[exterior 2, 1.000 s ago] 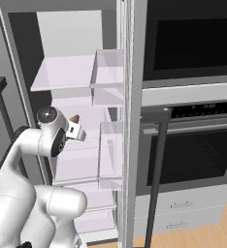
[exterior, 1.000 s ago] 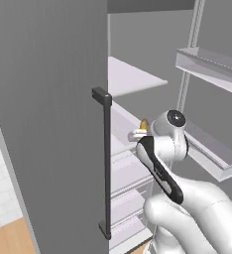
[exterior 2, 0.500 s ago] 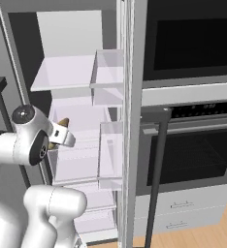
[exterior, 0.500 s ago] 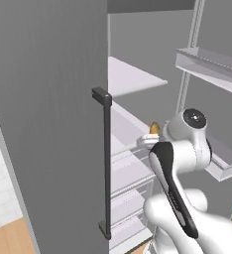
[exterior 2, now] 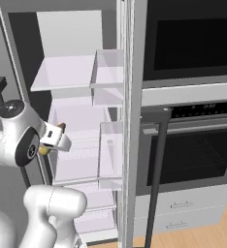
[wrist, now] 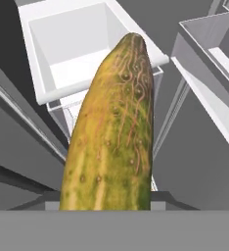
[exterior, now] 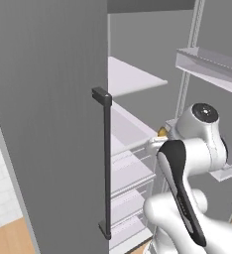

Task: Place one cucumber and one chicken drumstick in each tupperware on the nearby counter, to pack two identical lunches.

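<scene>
One fridge door (exterior: 48, 99) stands shut at the left, its dark handle (exterior: 106, 163) upright. Beside it the pincer (exterior 2: 55, 139) is clamped on the cucumber (wrist: 111, 132), held in the air before the white fridge drawers (wrist: 82, 46), with the oven (exterior 2: 193, 150) further right.

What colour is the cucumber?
Yellowish green, browner toward its tip, with bumps: the cucumber shows best in the hand view.

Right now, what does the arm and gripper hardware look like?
Glossy white rounded arm links with a long black strip along one link and dark grey round caps on the joints. The gripper is a small white block with dark markings. No cables visible.
</scene>
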